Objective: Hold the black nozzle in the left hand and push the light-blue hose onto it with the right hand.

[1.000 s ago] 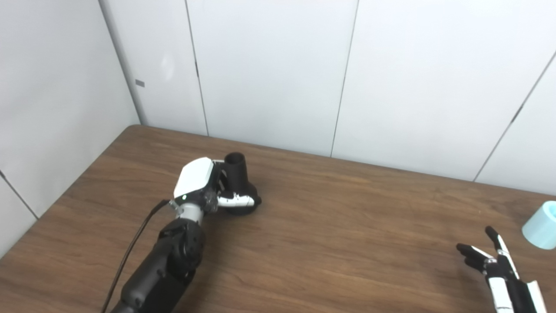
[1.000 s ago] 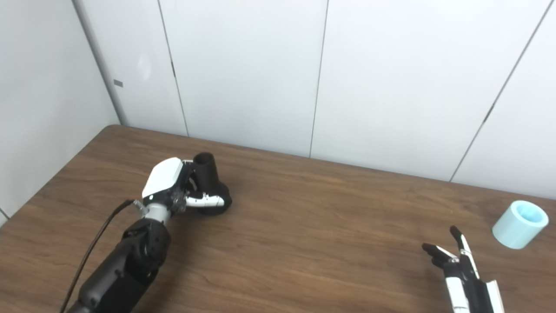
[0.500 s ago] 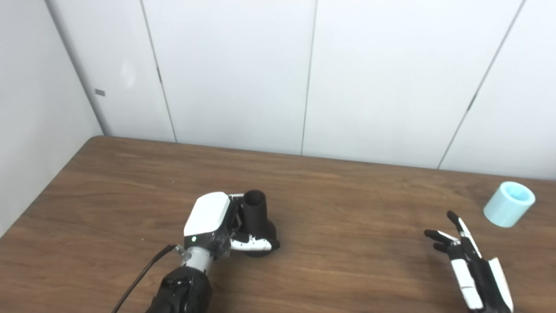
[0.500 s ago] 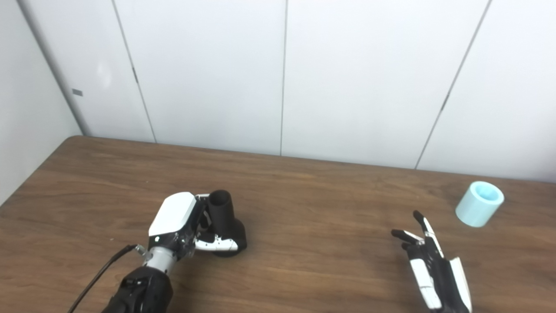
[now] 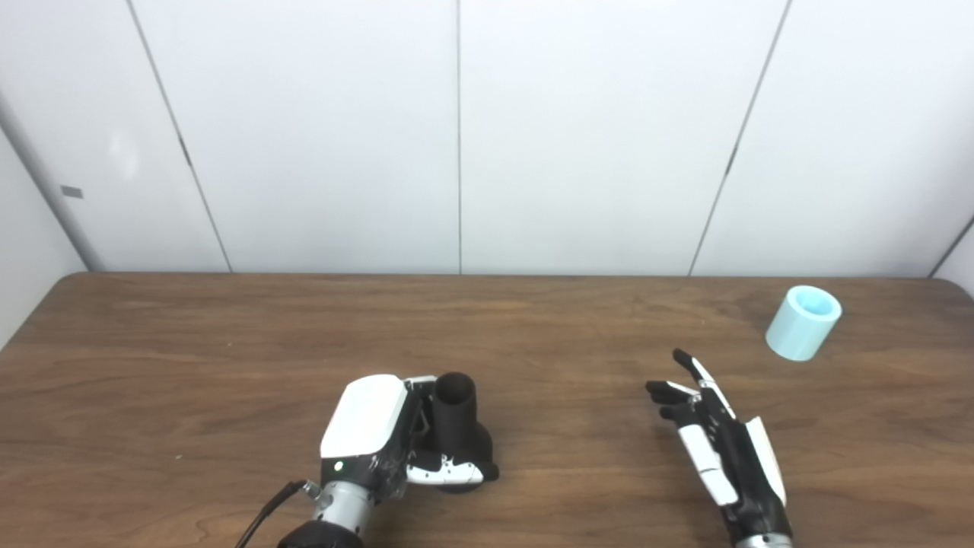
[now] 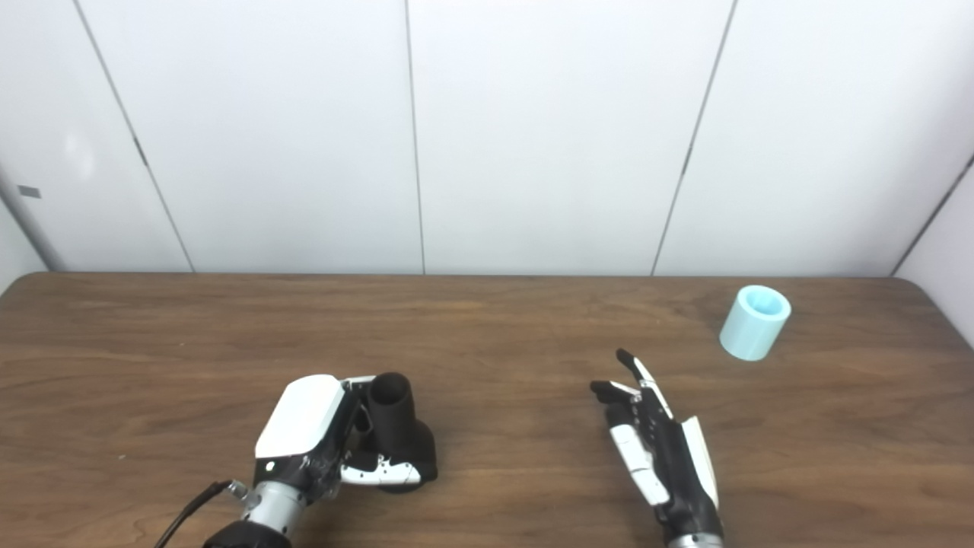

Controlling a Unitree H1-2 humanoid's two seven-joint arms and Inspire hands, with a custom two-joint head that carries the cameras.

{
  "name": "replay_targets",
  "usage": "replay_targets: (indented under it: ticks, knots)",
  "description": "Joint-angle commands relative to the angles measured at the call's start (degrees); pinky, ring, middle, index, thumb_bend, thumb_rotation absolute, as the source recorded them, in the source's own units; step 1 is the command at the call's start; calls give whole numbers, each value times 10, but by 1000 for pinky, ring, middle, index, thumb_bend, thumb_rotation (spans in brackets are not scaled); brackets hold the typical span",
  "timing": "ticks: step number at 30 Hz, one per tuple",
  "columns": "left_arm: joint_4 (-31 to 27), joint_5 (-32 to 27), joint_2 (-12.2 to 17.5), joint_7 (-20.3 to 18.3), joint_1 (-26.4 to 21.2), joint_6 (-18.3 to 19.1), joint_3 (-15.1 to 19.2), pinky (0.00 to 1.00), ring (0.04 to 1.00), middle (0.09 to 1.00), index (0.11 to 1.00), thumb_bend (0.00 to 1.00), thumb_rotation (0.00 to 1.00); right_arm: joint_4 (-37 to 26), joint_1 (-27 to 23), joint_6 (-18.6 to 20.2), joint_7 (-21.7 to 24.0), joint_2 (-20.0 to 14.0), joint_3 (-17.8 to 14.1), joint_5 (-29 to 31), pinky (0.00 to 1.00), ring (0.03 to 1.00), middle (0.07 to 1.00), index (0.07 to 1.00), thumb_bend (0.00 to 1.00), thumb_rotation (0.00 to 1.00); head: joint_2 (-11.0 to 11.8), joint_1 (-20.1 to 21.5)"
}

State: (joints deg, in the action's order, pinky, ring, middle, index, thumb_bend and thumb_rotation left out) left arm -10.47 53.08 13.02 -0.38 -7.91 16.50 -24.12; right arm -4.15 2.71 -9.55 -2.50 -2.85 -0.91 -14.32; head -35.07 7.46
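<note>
Across the last second the head cameras have swung right, so the whole back edge of the brown wooden table (image 5: 228,335) is now framed; the white-backed left hand (image 5: 380,434) keeps its fingers wrapped around the upright black tubular nozzle (image 5: 455,415) at lower centre. The black-and-white right hand (image 5: 715,441), fingers spread and empty, has drawn a little away and remains well apart from the short light-blue cylindrical hose piece (image 5: 803,323) at right, whose open bore looks empty, so its pickup appears next.
</note>
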Motion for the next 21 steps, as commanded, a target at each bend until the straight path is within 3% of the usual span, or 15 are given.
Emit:
replay_targets:
  ticks: [1, 6, 11, 15, 21]
  knots:
    - [-7, 13, -6, -8, 8, -6, -8, 420, 459, 481, 492, 506, 0, 29, 32, -5, -10, 22, 13, 7, 659, 759, 769, 905, 462, 650, 0, 4]
    - [-3, 15, -11, -4, 17, -25, -7, 414, 454, 475, 497, 506, 0, -13, 36, 34, -1, 26, 5, 36, 698, 809, 822, 923, 488, 550, 2, 32]
    - [0, 11, -14, -4, 26, -42, -4, 430, 458, 486, 489, 506, 0, -68, 24, 61, -8, 11, -9, 20, 831, 835, 828, 910, 561, 464, 3, 63]
    - [4, 8, -11, -1, 29, -57, -1, 423, 458, 489, 487, 506, 0, -106, 3, 85, -9, -9, -28, 14, 859, 829, 826, 897, 604, 420, 3, 92]
    - [15, -12, -9, 4, 33, -84, 12, 401, 436, 468, 503, 505, 0, -137, -49, 120, -10, -62, -67, -2, 754, 796, 807, 845, 639, 457, 8, 145]
